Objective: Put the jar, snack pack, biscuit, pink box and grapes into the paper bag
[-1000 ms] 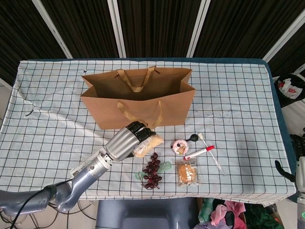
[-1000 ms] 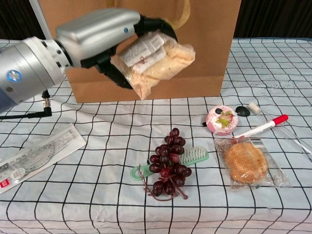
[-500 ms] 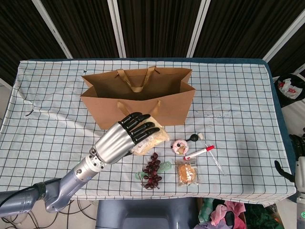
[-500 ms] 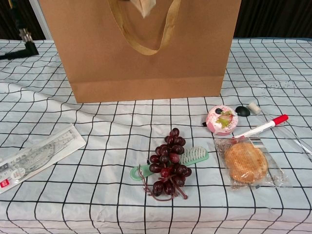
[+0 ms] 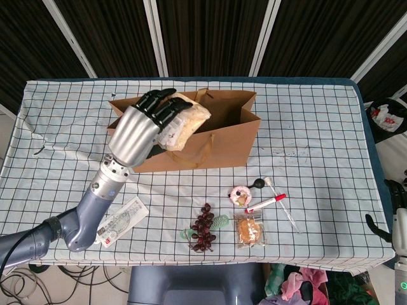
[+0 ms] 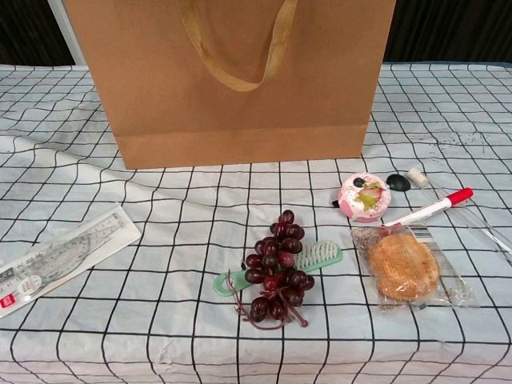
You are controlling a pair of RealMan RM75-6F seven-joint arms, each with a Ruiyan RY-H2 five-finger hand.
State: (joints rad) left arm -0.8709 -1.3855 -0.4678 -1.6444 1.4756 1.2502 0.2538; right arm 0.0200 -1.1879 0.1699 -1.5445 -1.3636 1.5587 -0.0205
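My left hand (image 5: 141, 126) grips the snack pack (image 5: 186, 121), a clear bag of pale crackers, and holds it over the left part of the open brown paper bag (image 5: 219, 143) (image 6: 232, 80). The dark grapes (image 5: 203, 227) (image 6: 274, 276), the wrapped biscuit (image 5: 249, 230) (image 6: 404, 266) and the round pink box (image 5: 240, 194) (image 6: 364, 196) lie on the cloth in front of the bag. No jar shows. Only a grey and black part of my right arm (image 5: 395, 225) shows at the right edge; its black fingers can be made out.
A green brush (image 5: 219, 222) (image 6: 316, 258) lies against the grapes. A red-capped pen (image 5: 266, 203) (image 6: 432, 210) and a clear sleeve (image 5: 289, 216) lie right of the pink box. A packed ruler set (image 5: 124, 219) (image 6: 56, 256) lies at the front left.
My left hand has lifted the snack pack from in front of the bag up and back to above its opening, leaving the chest view and uncovering the ruler set.
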